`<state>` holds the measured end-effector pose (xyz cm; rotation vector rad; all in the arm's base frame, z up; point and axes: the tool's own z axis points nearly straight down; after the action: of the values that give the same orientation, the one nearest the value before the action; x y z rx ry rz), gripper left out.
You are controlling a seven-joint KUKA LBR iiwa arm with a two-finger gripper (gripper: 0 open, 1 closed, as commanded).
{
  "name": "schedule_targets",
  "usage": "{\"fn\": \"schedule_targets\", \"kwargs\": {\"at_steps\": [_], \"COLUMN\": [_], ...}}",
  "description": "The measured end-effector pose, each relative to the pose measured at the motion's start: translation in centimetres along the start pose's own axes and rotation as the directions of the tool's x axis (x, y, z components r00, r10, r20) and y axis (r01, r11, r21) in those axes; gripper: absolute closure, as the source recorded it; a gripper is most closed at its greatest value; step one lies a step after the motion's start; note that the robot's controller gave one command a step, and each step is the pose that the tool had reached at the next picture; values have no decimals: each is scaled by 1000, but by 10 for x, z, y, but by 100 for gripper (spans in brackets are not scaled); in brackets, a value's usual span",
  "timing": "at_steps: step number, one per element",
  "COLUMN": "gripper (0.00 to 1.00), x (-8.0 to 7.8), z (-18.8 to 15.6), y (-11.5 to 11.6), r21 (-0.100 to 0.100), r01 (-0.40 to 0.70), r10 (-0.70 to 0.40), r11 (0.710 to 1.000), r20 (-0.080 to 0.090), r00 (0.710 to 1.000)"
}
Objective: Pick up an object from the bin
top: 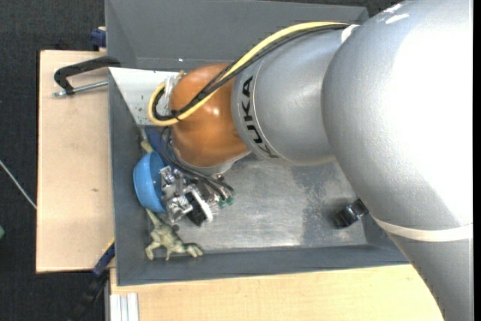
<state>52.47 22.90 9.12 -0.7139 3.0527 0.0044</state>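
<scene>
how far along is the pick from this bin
Done: the gripper sits low at the left of the bin, beside a blue round thing and near a green toy figure. In hand: nothing visibly gripped, and its target is unclear. Left: gripping one thing and lifting it out. A small black thing lies apart on the right.
</scene>
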Motion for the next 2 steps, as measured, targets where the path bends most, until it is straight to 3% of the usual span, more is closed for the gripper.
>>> {"fn": "schedule_targets", "kwargs": {"at_steps": [1, 2], "gripper": [100, 0], "x": [-10, -8], "z": [-142, -137], "y": [-8, -7], "r21": [2, 0], "r01": [122, 122], "r10": [-122, -122], "r11": [993, 993], "r20": [9, -1], "r00": [993, 993]}}
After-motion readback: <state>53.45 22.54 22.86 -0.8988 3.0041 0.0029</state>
